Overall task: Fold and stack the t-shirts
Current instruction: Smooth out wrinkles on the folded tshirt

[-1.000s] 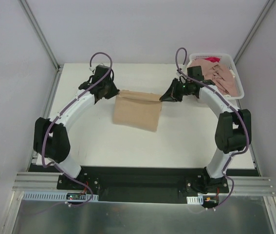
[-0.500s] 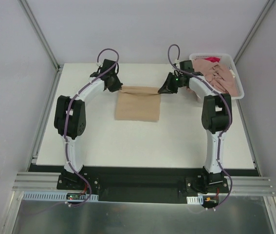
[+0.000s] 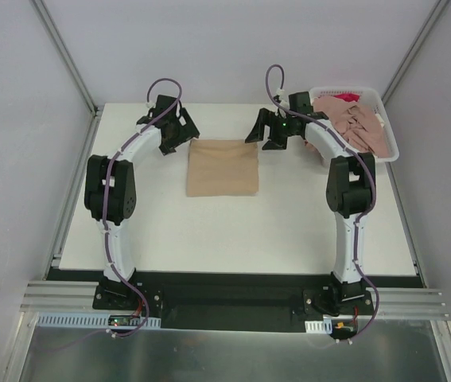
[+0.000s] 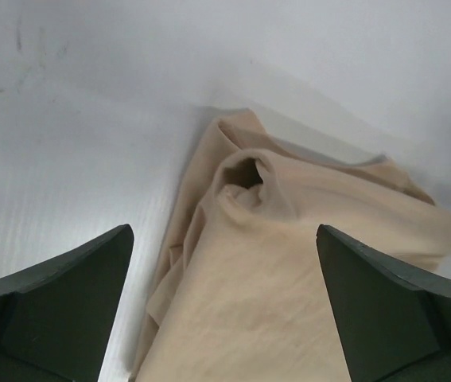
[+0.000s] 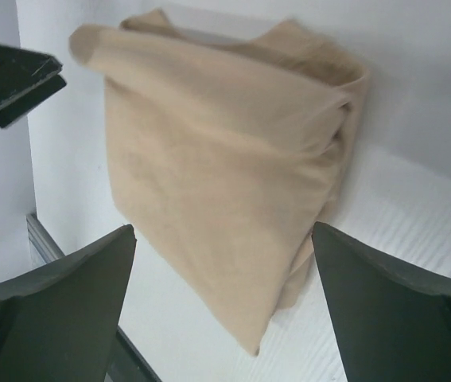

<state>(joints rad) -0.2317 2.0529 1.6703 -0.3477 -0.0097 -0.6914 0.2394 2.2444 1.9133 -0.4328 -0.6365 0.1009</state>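
A folded tan t-shirt point(image 3: 222, 167) lies flat on the white table, toward the far middle. My left gripper point(image 3: 180, 139) hovers open at the shirt's far left corner, holding nothing. My right gripper point(image 3: 255, 135) hovers open at the far right corner, also holding nothing. In the left wrist view the tan t-shirt point(image 4: 289, 270) lies below and between the spread fingers of the left gripper point(image 4: 223, 239). The right wrist view shows the same t-shirt point(image 5: 225, 143) beyond the spread right gripper point(image 5: 223, 231), with nothing between its fingers. Several pink t-shirts point(image 3: 358, 121) lie crumpled in the basket.
A white lattice basket point(image 3: 344, 91) stands at the table's far right corner, just behind the right arm. Grey walls and metal frame rails close in the table on the left, right and back. The left gripper's finger point(image 5: 10, 79) shows at the right wrist view's upper left.
Both grippers went from shut on the tan shirt's far corners to open, letting it go. The shirt now lies flat and squared. Both grippers drew slightly back from it.
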